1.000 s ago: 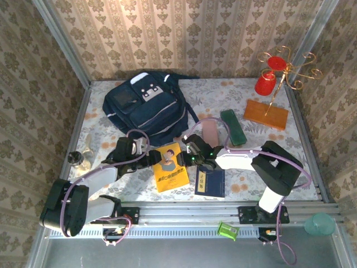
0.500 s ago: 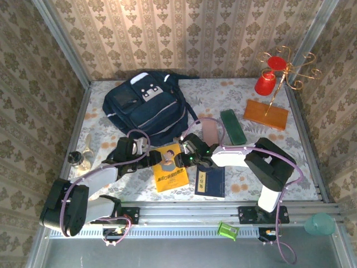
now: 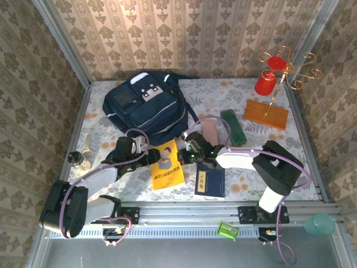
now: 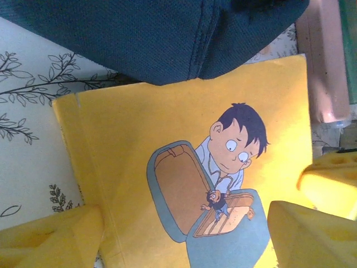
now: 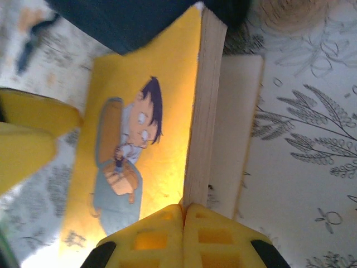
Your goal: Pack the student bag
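Though shut, right pincer (image 5: 183,209) at book-edge (image 5: 203,111)

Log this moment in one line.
left gripper: open, over yellow book | right gripper: shut, at book's page edge | student bag: book outside it, on table

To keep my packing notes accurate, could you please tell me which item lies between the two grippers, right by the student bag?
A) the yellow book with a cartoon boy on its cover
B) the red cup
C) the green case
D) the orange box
A: the yellow book lies against the student bag, under the open jaws of the left gripper, with the shut jaws of the right gripper at its page edge.
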You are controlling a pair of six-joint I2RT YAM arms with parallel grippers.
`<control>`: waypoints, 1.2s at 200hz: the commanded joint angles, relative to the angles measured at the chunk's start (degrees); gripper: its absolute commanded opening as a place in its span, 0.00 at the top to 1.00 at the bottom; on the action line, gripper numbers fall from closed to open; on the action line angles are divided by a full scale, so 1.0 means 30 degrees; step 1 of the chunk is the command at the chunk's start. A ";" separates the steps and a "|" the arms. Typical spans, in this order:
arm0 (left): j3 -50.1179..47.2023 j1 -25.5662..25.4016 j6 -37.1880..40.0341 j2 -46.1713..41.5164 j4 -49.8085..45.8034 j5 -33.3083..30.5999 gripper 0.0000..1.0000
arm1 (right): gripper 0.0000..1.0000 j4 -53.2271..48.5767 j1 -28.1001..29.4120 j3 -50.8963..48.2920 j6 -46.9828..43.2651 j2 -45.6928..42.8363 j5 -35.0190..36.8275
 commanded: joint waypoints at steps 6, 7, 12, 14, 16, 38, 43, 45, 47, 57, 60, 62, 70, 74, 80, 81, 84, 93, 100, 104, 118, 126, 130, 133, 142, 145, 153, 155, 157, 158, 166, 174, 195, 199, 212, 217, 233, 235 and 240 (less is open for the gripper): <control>-0.0976 0.0681 -0.0892 -0.1056 -0.0359 0.0644 0.20 | 1.00 0.4164 0.0079 -0.1214 0.1076 -0.1529 -0.0011; -0.0981 0.0687 -0.0926 -0.1087 -0.0337 0.0684 0.20 | 1.00 0.4259 0.0079 -0.1253 0.1098 -0.1539 0.0010; -0.1015 0.0719 -0.1008 -0.1166 -0.0260 0.0866 0.19 | 1.00 0.4649 0.0053 -0.1459 0.1243 -0.1576 0.0135; -0.1016 0.0744 -0.1059 -0.1195 -0.0272 0.0936 0.19 | 1.00 0.4801 0.0072 -0.1517 0.1304 -0.1578 0.0146; -0.1016 0.0772 -0.1108 -0.1203 -0.0261 0.0990 0.19 | 1.00 0.4956 0.0077 -0.1582 0.1341 -0.1578 0.0185; -0.1038 0.0899 -0.1468 -0.1205 -0.0228 0.1197 0.19 | 1.00 0.6608 0.0060 -0.2243 0.1887 -0.1434 0.0404; -0.1016 0.0921 -0.1506 -0.1162 -0.0253 0.1222 0.18 | 1.00 0.6905 0.0078 -0.2356 0.1985 -0.1432 0.0433; -0.1016 0.0926 -0.1535 -0.1150 -0.0256 0.1222 0.18 | 1.00 0.7020 0.0071 -0.2386 0.2032 -0.1432 0.0454; -0.1031 0.0928 -0.1550 -0.1125 -0.0242 0.1266 0.18 | 1.00 0.7115 0.0077 -0.2422 0.2051 -0.1432 0.0467; -0.0998 0.0952 -0.1681 -0.1017 -0.0101 0.1467 0.18 | 1.00 0.7459 0.0064 -0.2518 0.2198 -0.1493 0.0472; -0.1011 0.0942 -0.1730 -0.0987 -0.0032 0.1572 0.18 | 1.00 0.7507 0.0073 -0.2522 0.2199 -0.1531 0.0471; -0.1015 0.0946 -0.1789 -0.0960 0.0027 0.1625 0.18 | 1.00 0.7508 0.0085 -0.2486 0.2188 -0.1559 0.0471; -0.1017 0.0957 -0.1935 -0.0836 0.0217 0.1816 0.18 | 1.00 0.7301 0.0130 -0.2315 0.2078 -0.1603 0.0417; -0.1042 0.0957 -0.2031 -0.0775 0.0333 0.1891 0.18 | 1.00 0.7083 0.0144 -0.2171 0.2001 -0.1607 0.0387; -0.1068 0.0935 -0.2149 -0.0675 0.0541 0.2031 0.19 | 1.00 0.6676 0.0188 -0.1969 0.1844 -0.1539 0.0370; -0.1071 0.0932 -0.2155 -0.0662 0.0582 0.2052 0.19 | 1.00 0.6614 0.0178 -0.1923 0.1804 -0.1515 0.0347; -0.1075 0.0950 -0.2229 -0.0624 0.0676 0.2110 0.19 | 1.00 0.6412 0.0183 -0.1807 0.1714 -0.1468 0.0302; -0.1089 0.0884 -0.2320 -0.0491 0.0868 0.2193 0.20 | 1.00 0.5820 0.0219 -0.1534 0.1647 -0.1245 0.0193; -0.1091 0.0799 -0.2387 -0.0394 0.0996 0.2211 0.21 | 1.00 0.5561 0.0220 -0.1372 0.1650 -0.1022 0.0055; -0.1076 0.0718 -0.2414 -0.0336 0.1085 0.2236 0.22 | 1.00 0.5460 0.0222 -0.1337 0.1673 -0.0866 -0.0031; -0.1046 0.0484 -0.2479 -0.0075 0.1387 0.2252 0.24 | 1.00 0.5072 0.0225 -0.1075 0.1759 -0.0260 -0.0462; -0.1017 0.0304 -0.2518 0.0088 0.1567 0.2299 0.25 | 0.97 0.4971 0.0200 -0.0898 0.1762 0.0135 -0.0849; -0.1017 0.0243 -0.2560 0.0174 0.1674 0.2319 0.26 | 0.95 0.4996 0.0239 -0.0837 0.1760 0.0288 -0.1039; -0.1016 0.0198 -0.2543 0.0220 0.1742 0.2348 0.26 | 0.93 0.5013 0.0253 -0.0799 0.1763 0.0394 -0.1138; -0.1042 0.0111 -0.2623 0.0339 0.1931 0.2415 0.27 | 0.88 0.5111 0.0308 -0.0717 0.1724 0.0763 -0.1353; -0.1045 0.0090 -0.2635 0.0347 0.1961 0.2404 0.27 | 0.87 0.5115 0.0327 -0.0682 0.1711 0.0820 -0.1401; -0.1046 0.0022 -0.2641 0.0377 0.2017 0.2398 0.28 | 0.84 0.5059 0.0343 -0.0632 0.1633 0.1060 -0.1403; -0.1046 -0.0002 -0.2647 0.0377 0.2026 0.2395 0.28 | 0.83 0.5043 0.0350 -0.0621 0.1607 0.1103 -0.1418; -0.1046 -0.0008 -0.2633 0.0377 0.2020 0.2395 0.28 | 0.82 0.5031 0.0367 -0.0597 0.1593 0.1150 -0.1415; -0.1046 -0.0009 -0.2631 0.0362 0.2010 0.2394 0.28 | 0.82 0.5029 0.0355 -0.0578 0.1561 0.1177 -0.1409; -0.1046 -0.0009 -0.2629 0.0299 0.1974 0.2377 0.28 | 0.79 0.4991 0.0381 -0.0561 0.1413 0.1330 -0.1383; -0.1047 -0.0009 -0.2572 0.0218 0.1876 0.2297 0.28 | 0.77 0.4793 0.0426 -0.0533 0.1211 0.1442 -0.1241; -0.1046 -0.0010 -0.2424 -0.0025 0.1617 0.2122 0.28 | 0.74 0.3709 0.0502 -0.0373 0.0377 0.1659 -0.0528; -0.1048 -0.0010 -0.2411 -0.0075 0.1560 0.2114 0.28 | 0.74 0.3504 0.0512 -0.0313 0.0227 0.1702 -0.0408; -0.1046 -0.0009 -0.2349 -0.0185 0.1465 0.2033 0.28 | 0.75 0.3132 0.0533 -0.0270 -0.0026 0.1808 -0.0210; -0.1046 0.0005 -0.2337 -0.0230 0.1395 0.2011 0.28 | 0.76 0.3131 0.0546 -0.0267 -0.0052 0.1814 -0.0203; -0.0989 0.0006 -0.2117 -0.0421 0.0985 0.1759 0.27 | 0.88 0.3141 0.0526 -0.0249 0.0057 0.1583 -0.0232; -0.0988 0.0016 -0.2083 -0.0452 0.0911 0.1693 0.27 | 0.90 0.3128 0.0520 -0.0262 0.0041 0.1504 -0.0232; -0.0960 0.0044 -0.2000 -0.0602 0.0629 0.1503 0.26 | 0.93 0.3060 0.0464 -0.0266 0.0060 0.1291 -0.0281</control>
